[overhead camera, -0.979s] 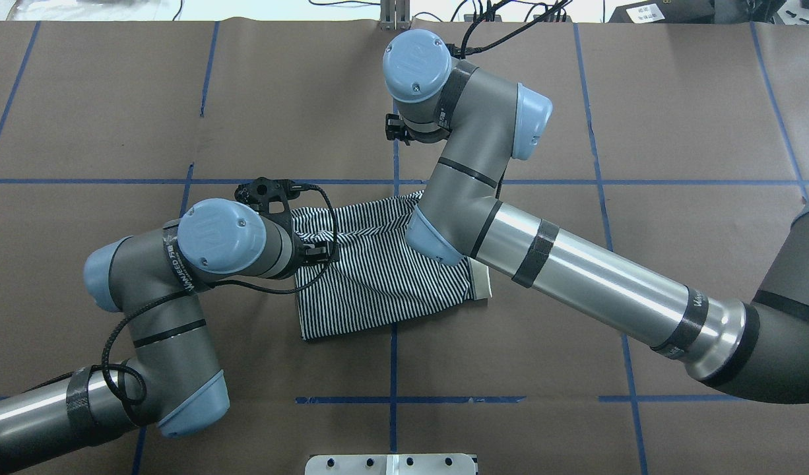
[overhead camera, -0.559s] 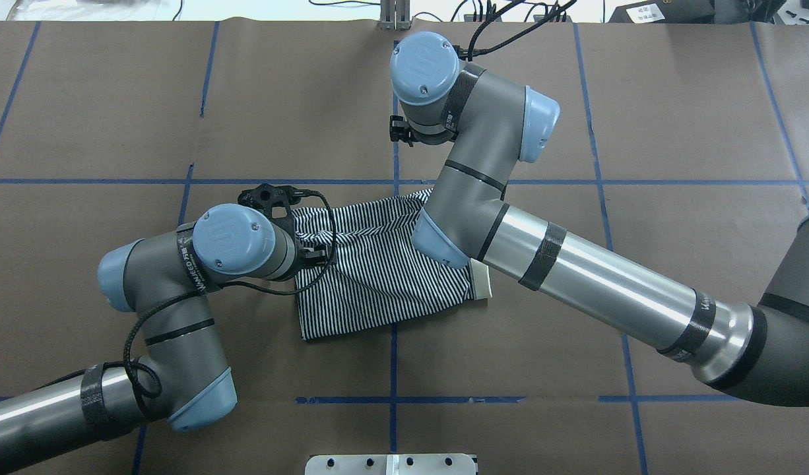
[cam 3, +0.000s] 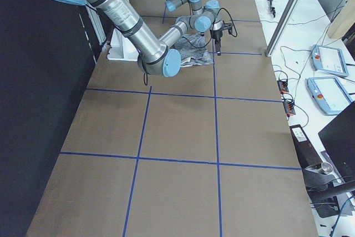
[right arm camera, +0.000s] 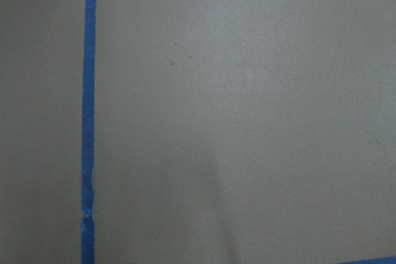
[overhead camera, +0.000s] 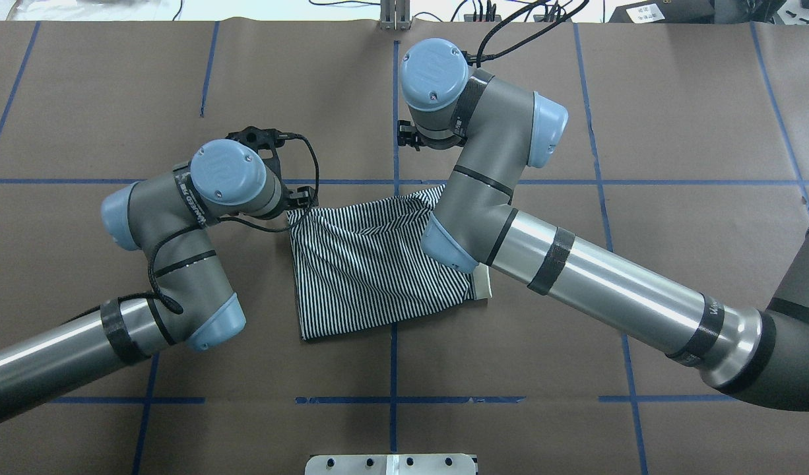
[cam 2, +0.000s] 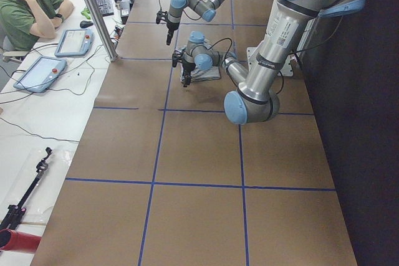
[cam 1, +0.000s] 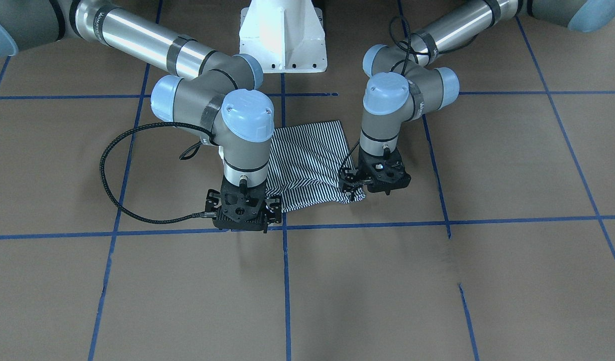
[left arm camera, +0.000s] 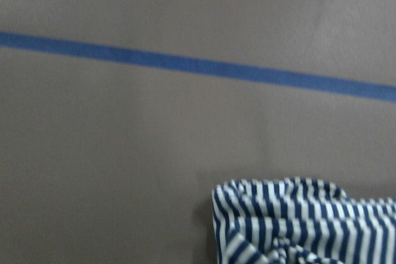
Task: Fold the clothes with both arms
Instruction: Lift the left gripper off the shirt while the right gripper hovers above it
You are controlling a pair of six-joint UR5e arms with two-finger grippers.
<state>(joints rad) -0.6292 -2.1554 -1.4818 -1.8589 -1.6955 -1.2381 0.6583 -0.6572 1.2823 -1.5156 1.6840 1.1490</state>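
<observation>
The navy-and-white striped shirt (overhead camera: 378,270) lies folded at the table's middle, its cream collar (overhead camera: 482,285) poking out under the right arm; it also shows in the front view (cam 1: 307,155). My left gripper (overhead camera: 303,198) (cam 1: 351,186) is at the shirt's far left corner, low, open and empty. My right gripper (overhead camera: 410,137) (cam 1: 241,218) hangs beyond the shirt's far edge, apart from it. It looks open and empty. The right wrist view shows only bare paper.
Brown paper with blue tape lines (overhead camera: 392,400) covers the table. The white pedestal base (cam 1: 282,35) stands at the robot's side. An operator (cam 2: 28,10) sits past the far edge beside teach pendants (cam 2: 37,73). A metal post (cam 2: 93,10) rises there.
My left gripper has moved away from the robot and to the left. My right arm has shifted slightly to the right.
</observation>
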